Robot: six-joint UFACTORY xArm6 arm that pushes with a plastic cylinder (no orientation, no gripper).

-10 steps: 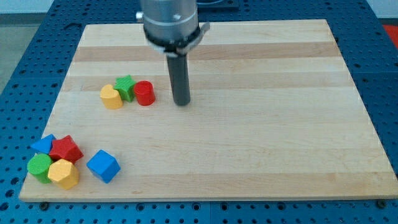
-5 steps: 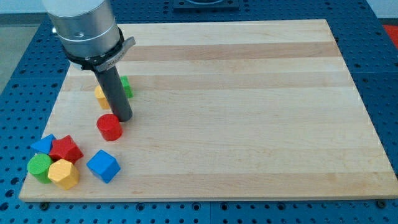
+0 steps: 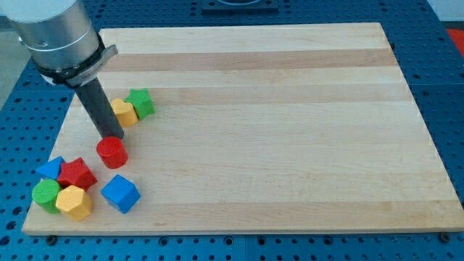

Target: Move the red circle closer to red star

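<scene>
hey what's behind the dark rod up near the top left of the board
The yellow block sits behind the rod, its left part covered; the green block beside it shows fully. My tip touches the red circle; that circle's far edge is visible.

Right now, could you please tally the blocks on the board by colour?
Red: 2, the red circle and the red star
Yellow: 2, at and
Green: 2, at and
Blue: 2, at and
Total: 8 blocks
</scene>
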